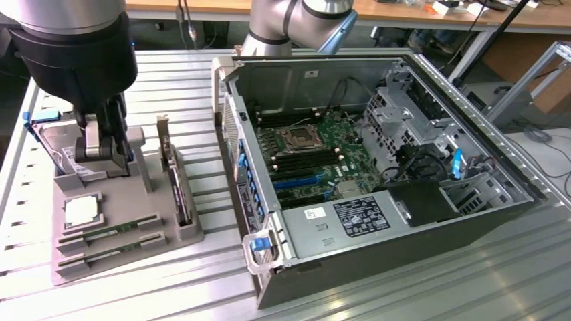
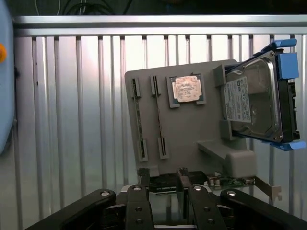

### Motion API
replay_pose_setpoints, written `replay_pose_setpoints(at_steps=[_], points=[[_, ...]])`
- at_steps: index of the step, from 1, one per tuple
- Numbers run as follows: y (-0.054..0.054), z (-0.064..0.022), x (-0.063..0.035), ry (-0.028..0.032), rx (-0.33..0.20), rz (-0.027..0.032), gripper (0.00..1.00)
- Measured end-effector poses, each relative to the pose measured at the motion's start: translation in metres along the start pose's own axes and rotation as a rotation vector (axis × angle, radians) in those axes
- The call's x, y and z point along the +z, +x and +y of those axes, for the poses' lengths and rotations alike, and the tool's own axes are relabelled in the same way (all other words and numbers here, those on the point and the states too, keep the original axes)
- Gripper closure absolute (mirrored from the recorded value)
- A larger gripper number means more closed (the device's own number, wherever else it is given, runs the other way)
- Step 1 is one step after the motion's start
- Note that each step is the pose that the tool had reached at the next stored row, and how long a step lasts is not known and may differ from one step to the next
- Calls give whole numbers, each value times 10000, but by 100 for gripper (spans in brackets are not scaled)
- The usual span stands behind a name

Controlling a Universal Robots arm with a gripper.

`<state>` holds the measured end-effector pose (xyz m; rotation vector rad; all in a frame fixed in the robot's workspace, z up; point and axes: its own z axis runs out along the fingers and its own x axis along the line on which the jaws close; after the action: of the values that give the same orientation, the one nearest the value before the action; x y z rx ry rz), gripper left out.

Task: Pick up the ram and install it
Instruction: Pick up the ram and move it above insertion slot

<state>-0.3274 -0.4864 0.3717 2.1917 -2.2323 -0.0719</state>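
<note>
Two ram sticks, thin and green, lie in the slots of a grey holder (image 1: 134,200); one ram stick (image 1: 107,234) sits behind the other (image 1: 111,251) at the holder's near end. In the wrist view the same sticks (image 2: 139,120) (image 2: 159,115) stand edge-on beside each other. My gripper (image 1: 100,160) (image 2: 164,184) hangs open over the holder's far end, apart from the sticks, with nothing between its fingers (image 2: 144,194).
The holder also carries a square silver processor (image 1: 80,210), an upright dark expansion card (image 1: 174,180) and a hard drive (image 2: 254,103) with blue rails. An open computer case (image 1: 499,200) with its motherboard (image 1: 317,157) lies at the exterior view's right on a ribbed metal table (image 1: 178,294).
</note>
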Motion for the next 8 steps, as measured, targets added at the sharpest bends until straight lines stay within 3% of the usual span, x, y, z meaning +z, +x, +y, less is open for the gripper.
replay_pose_setpoints(at_steps=[8], points=[[54, 3, 62, 1, -13, -1, 64]])
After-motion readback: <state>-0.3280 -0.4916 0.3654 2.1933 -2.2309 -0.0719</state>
